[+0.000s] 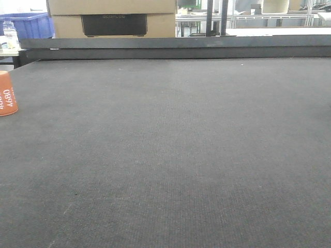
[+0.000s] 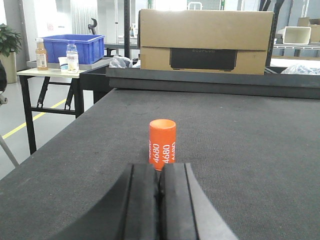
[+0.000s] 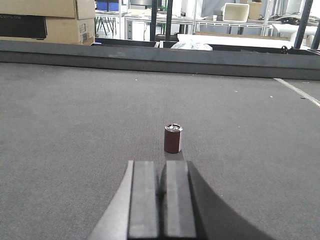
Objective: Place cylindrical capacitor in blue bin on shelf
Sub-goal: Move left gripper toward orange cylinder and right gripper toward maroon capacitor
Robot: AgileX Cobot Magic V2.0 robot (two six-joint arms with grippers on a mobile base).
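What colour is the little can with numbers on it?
The can is orange with white numbers, best seen in the left wrist view.

Surface: dark grey felt-topped surface [image 1: 181, 155] fills the view, with a raised dark rail [image 1: 181, 49] along its far edge.
Left edge: orange-red cylinder with white numerals [image 1: 6, 94], upright, partly cut off.
Far left: blue plastic bin [image 1: 31, 26], with a clear plastic bottle [image 1: 9, 35] near it.
Far: brown cardboard box [image 1: 160, 25].

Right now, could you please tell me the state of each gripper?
Left gripper: closed, holding nothing.
Right gripper: closed, holding nothing.
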